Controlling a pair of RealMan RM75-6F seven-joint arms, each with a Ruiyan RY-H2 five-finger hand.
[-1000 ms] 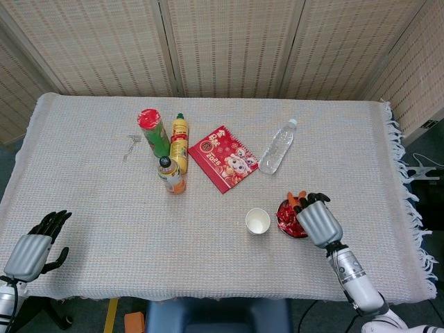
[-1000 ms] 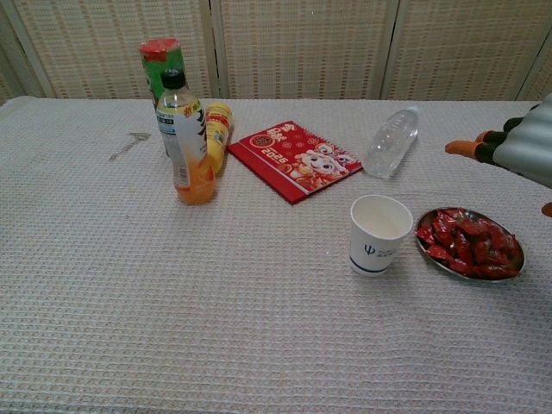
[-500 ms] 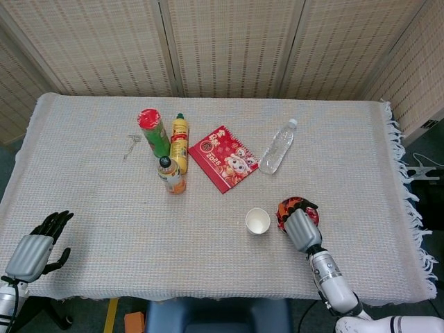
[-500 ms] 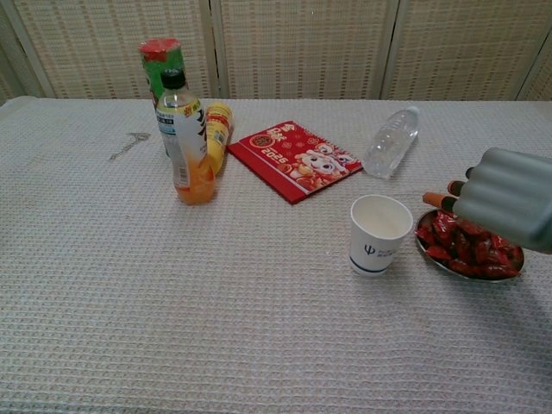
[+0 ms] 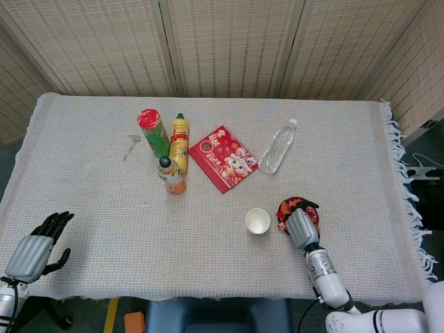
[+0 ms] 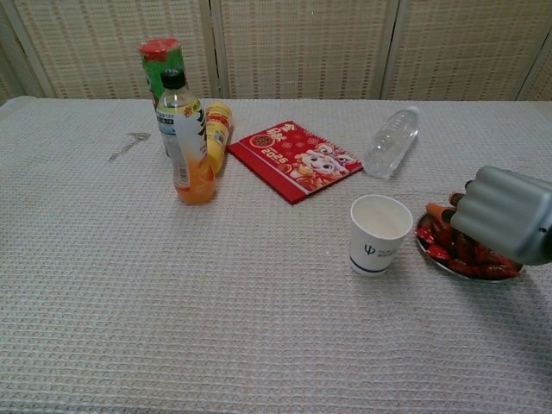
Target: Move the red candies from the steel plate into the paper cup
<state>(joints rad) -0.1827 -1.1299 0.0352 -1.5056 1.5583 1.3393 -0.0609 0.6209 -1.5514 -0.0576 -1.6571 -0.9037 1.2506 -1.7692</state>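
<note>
Head view: the right hand (image 5: 300,225) lies over the plate (image 5: 313,214) of candies (image 5: 288,207), just right of the cup (image 5: 257,221); its fingers' grip cannot be told. The left hand (image 5: 33,247) is held above the counter (image 5: 104,208) edge, fingers spread, holding nothing.

Chest view: the right hand (image 6: 504,214) covers the candies (image 6: 448,244); fingers hidden.

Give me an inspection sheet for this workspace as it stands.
Surface: table under a pale woven cloth, fringed at one end.
Job's things: paper cup upright, looks empty; steel plate beside it, holding red candies.
Clutter: orange drink bottle, yellow bottle, green can, red booklet, clear bottle lying down, small metal object.
Robot hands: right robot hand over the plate, grasp not visible; left robot hand at table edge, holding nothing.
Cables: black ones by the robot's arms.
Surroundings: woven screen panels.
</note>
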